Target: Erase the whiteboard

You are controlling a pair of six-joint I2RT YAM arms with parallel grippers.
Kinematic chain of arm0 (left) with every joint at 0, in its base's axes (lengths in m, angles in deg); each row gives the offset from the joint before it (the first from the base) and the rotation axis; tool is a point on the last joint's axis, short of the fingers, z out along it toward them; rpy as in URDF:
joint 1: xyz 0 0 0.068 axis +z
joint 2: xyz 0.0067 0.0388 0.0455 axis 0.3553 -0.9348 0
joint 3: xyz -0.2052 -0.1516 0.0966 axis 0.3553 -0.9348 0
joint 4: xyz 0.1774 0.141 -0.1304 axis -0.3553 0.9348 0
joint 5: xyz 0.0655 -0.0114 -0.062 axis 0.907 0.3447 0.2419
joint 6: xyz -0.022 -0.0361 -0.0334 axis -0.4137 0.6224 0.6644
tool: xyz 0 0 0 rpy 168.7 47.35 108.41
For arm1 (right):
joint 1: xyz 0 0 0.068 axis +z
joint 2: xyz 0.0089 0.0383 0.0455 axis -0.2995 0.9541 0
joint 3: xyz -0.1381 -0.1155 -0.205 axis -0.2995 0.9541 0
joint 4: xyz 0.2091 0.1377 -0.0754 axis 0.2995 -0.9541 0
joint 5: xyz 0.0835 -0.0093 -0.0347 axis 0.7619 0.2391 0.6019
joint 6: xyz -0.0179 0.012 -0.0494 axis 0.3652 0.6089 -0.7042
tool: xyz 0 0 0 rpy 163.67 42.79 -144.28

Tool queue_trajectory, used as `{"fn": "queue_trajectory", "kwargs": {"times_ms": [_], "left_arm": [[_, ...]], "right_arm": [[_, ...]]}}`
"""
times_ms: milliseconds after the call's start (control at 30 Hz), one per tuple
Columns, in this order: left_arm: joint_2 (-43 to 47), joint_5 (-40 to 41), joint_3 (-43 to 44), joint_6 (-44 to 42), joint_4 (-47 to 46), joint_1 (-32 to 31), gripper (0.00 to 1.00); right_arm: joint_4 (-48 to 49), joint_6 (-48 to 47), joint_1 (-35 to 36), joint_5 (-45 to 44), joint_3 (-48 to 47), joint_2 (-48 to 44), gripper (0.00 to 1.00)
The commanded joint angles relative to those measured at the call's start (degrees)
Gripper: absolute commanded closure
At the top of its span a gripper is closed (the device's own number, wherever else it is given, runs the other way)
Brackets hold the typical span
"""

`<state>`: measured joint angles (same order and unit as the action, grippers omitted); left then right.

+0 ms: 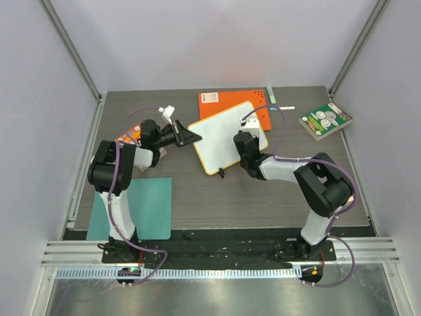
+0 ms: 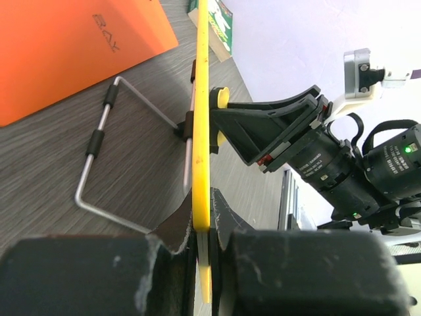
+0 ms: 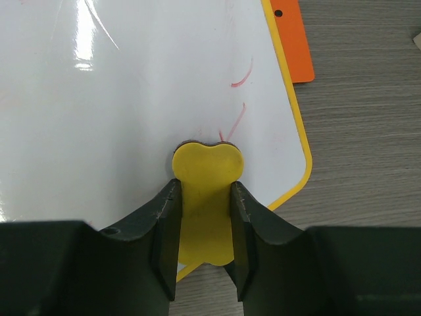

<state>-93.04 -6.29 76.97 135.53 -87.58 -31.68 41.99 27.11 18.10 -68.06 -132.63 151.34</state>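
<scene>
here, the left gripper (image 1: 195, 137) is clamped on the rim of the whiteboard (image 1: 223, 141). the right gripper (image 3: 205, 217) pinches a yellow eraser (image 3: 207, 164), pressed against it beside faint red marks (image 3: 242, 74).

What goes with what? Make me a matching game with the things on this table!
Things:
1. whiteboard
2. yellow eraser
3. orange book
4. green book

Places:
A. far right of the table
B. held in the right gripper
C. edge clamped by the left gripper
D. partly behind the whiteboard

Pairs: 1-C, 2-B, 3-D, 4-A
</scene>
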Motion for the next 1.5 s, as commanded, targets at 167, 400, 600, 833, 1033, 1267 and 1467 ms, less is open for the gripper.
{"fn": "queue_trajectory", "kwargs": {"times_ms": [167,400,600,833,1033,1267,1467], "left_arm": [[3.6,-0.5,-3.0,-1.6,-3.6,1.6,1.0],[4.1,-0.4,-4.0,-2.6,-2.8,1.6,1.0],[3.6,-1.1,-3.4,-2.8,-2.5,1.6,1.0],[3.1,-1.4,-3.0,-2.7,-2.7,1.6,1.0],[2.5,-1.7,-2.2,-2.2,-2.9,1.4,1.0],[2.5,-2.0,-1.9,-1.4,-3.7,1.3,1.0],[2.2,-2.1,-2.3,-1.1,-4.4,1.2,1.0]], "right_arm": [[1.7,-1.9,-1.4,3.2,-1.5,-0.2,0.99],[2.4,-3.6,-6.2,3.4,-5.1,0.8,0.99],[4.4,-5.0,-7.8,10.1,-5.3,1.6,0.99],[6.4,-5.5,-5.3,23.1,-3.7,2.3,0.99],[6.6,-6.9,-2.1,29.0,-3.5,3.4,0.99],[10.6,-3.1,-0.7,16.0,-0.2,4.6,0.99],[17.0,3.8,-4.8,7.7,6.2,1.0,0.99]]}}
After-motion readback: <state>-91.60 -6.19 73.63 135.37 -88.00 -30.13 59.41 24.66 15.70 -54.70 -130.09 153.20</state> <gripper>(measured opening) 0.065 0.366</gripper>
